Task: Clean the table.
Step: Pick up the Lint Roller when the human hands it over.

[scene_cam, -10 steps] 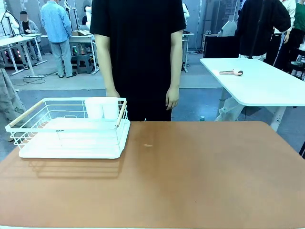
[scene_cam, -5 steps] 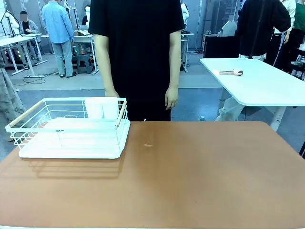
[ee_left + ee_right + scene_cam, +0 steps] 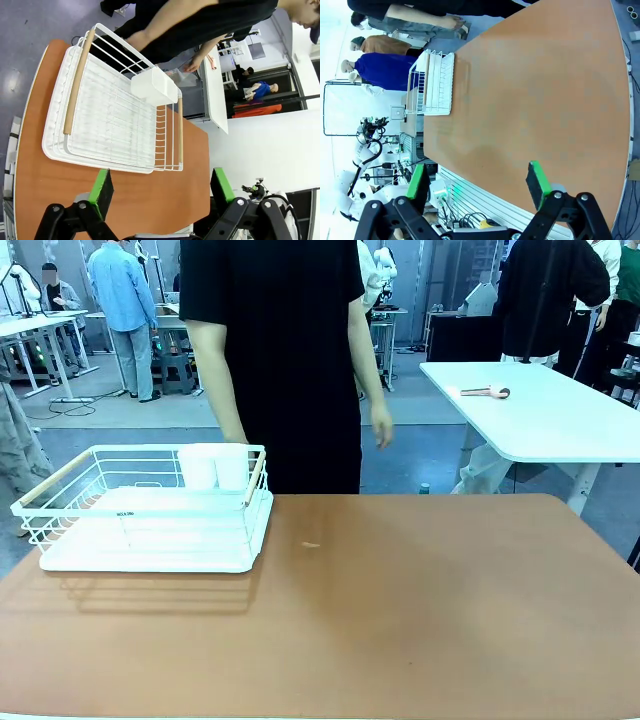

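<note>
The left gripper point(image 3: 161, 187) hangs spread wide and empty above the table point(image 3: 35, 165), with one white wire rack point(image 3: 115, 115) just ahead of it. The right gripper point(image 3: 476, 185), likewise spread and empty, has bare tabletop beneath and ahead. The single table looks heavy, stiff and smooth: something to wipe across, not grasp. One pale speck point(image 3: 310, 545) lies near the rack.

The left end effector point(image 3: 161, 189) hangs with its jaws spread wide, the green pads point(image 3: 102, 192) facing each other and nothing between them. The right end effector point(image 3: 476, 184) is likewise spread wide and empty, its two black fingers well apart.
</note>
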`<state>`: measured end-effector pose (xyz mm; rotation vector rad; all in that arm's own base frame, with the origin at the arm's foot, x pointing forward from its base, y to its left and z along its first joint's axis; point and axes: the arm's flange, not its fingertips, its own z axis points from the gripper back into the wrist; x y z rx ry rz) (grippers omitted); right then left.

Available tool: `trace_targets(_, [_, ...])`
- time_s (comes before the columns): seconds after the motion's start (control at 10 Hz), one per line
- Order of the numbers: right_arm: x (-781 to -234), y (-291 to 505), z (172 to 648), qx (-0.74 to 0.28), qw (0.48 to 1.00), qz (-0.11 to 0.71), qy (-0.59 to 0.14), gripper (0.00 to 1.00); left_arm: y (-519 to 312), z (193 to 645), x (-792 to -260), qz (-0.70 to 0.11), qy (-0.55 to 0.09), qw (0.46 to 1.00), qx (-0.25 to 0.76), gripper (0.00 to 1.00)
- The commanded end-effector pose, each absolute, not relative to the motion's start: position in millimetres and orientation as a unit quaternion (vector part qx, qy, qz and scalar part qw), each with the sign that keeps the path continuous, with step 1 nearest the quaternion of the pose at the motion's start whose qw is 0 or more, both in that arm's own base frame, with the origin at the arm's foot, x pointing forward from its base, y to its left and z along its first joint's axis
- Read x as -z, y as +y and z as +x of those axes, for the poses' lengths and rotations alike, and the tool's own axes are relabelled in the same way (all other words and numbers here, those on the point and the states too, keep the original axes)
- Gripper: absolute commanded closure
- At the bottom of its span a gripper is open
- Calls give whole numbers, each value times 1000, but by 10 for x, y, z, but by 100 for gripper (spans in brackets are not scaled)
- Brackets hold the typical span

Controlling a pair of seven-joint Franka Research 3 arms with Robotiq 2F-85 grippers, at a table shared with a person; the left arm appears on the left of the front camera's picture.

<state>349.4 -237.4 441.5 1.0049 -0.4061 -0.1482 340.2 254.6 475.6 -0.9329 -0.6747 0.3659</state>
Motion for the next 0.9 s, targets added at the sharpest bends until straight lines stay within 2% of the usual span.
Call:
trace_targets(0.0, [-4436,-2362,3501,66,850,484,-197,0,2557,3396,-4768,-450,-322,815,-170,0])
trace_targets(0.8, [-4436,-2362,3501,66,850,484,-197,0,2557,3396,-4768,-450,-322,815,-170,0])
